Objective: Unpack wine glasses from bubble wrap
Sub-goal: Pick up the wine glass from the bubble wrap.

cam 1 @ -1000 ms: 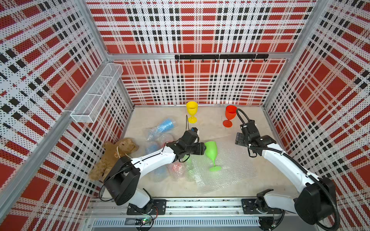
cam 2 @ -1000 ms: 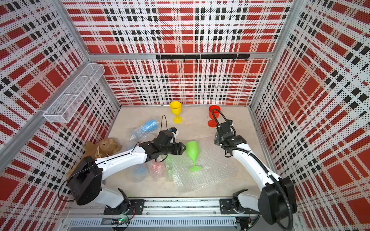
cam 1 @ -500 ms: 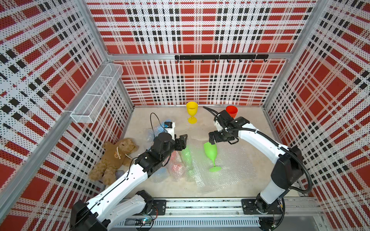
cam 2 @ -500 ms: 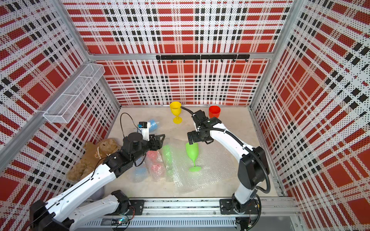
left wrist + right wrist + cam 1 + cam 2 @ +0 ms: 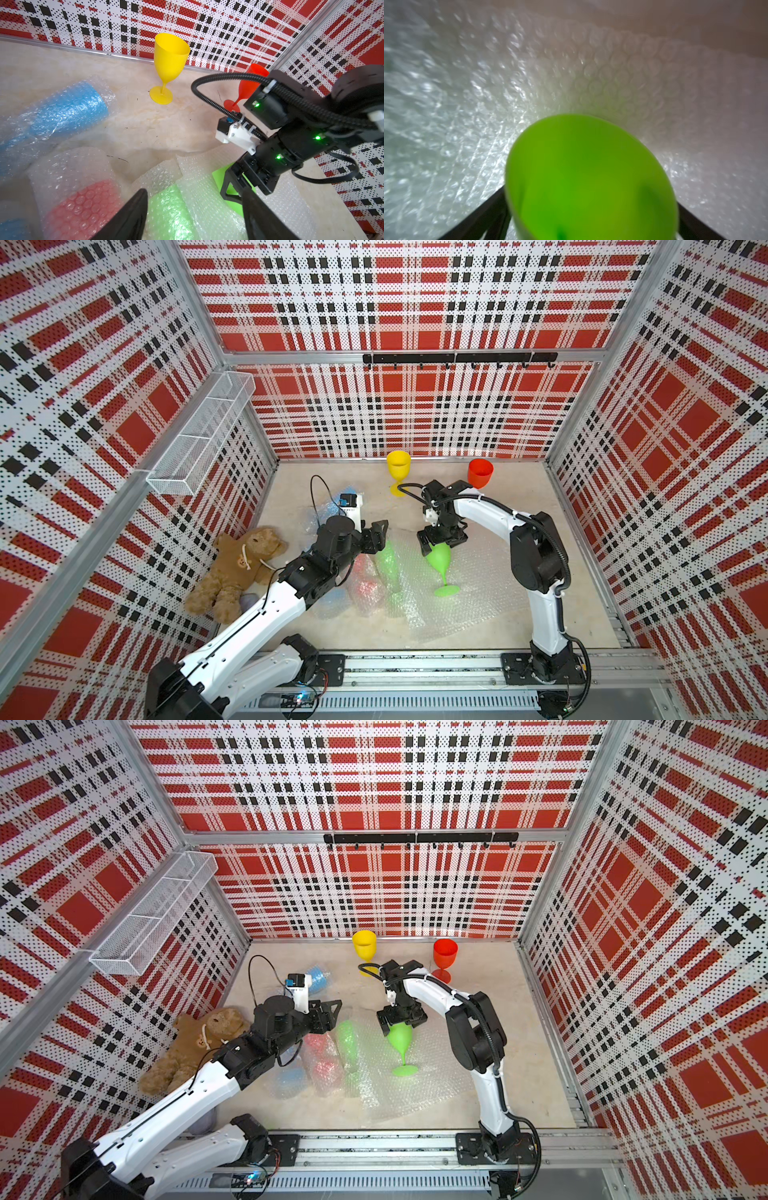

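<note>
A bare green wine glass (image 5: 441,560) (image 5: 400,1039) lies on its side on a flat sheet of bubble wrap (image 5: 469,597) (image 5: 488,93). My right gripper (image 5: 440,541) (image 5: 591,199) points down over its bowl (image 5: 591,176), open, one finger on each side. My left gripper (image 5: 380,533) (image 5: 194,192) hangs open over a wrapped green glass (image 5: 388,564) (image 5: 168,209), holding nothing. Beside that lie a wrapped red glass (image 5: 322,1056) (image 5: 83,203) and a wrapped blue one (image 5: 291,1077). Another wrapped blue glass (image 5: 66,112) lies farther back. A yellow glass (image 5: 398,466) and a red glass (image 5: 480,472) stand unwrapped near the back wall.
A brown teddy bear (image 5: 237,568) lies against the left wall. A white wire basket (image 5: 199,439) hangs on that wall, and a black hook rail (image 5: 457,358) runs along the back wall. Plaid walls close in three sides.
My right arm swung from beside the red glass to over the green glass's bowl and its jaws widened. My left gripper drew back from the green glass to above the wrapped bundles.
</note>
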